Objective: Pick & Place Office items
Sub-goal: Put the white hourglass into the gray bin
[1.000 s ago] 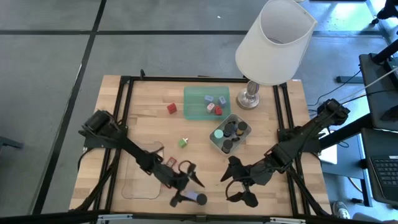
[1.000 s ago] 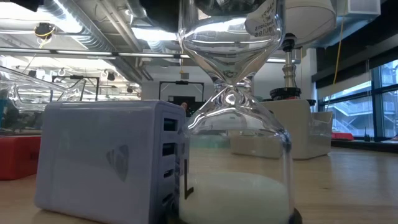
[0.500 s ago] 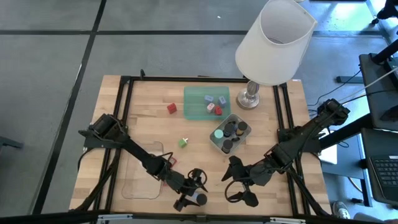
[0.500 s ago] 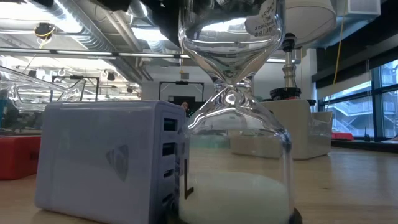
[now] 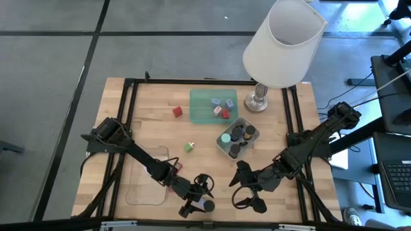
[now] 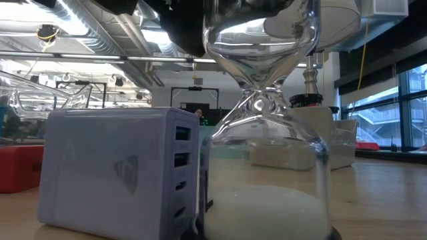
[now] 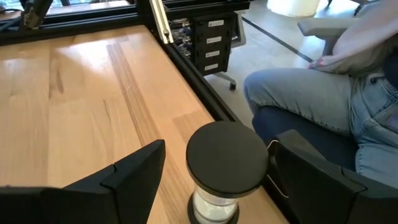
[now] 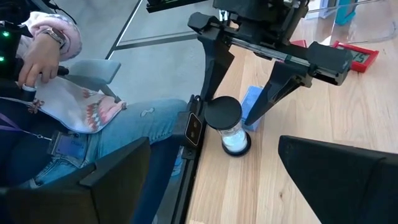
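The left gripper [image 7: 211, 180] hangs with its fingers spread wide on either side of a clear glass sand timer with a black round cap [image 7: 226, 163], apart from it, positioned for a side grasp. The timer stands upright at the counter [image 5: 154, 122] front edge, just beside a pale blue-grey charger block [image 6: 117, 170]. The right gripper [image 5: 247, 192] waits nearby, fingers wide, holding nothing. A seated person's legs [image 7: 311, 99] lie just beyond the counter edge. A grey tray [image 5: 221, 146] of black caps and a green tray [image 5: 199, 102] stand farther back, well clear.
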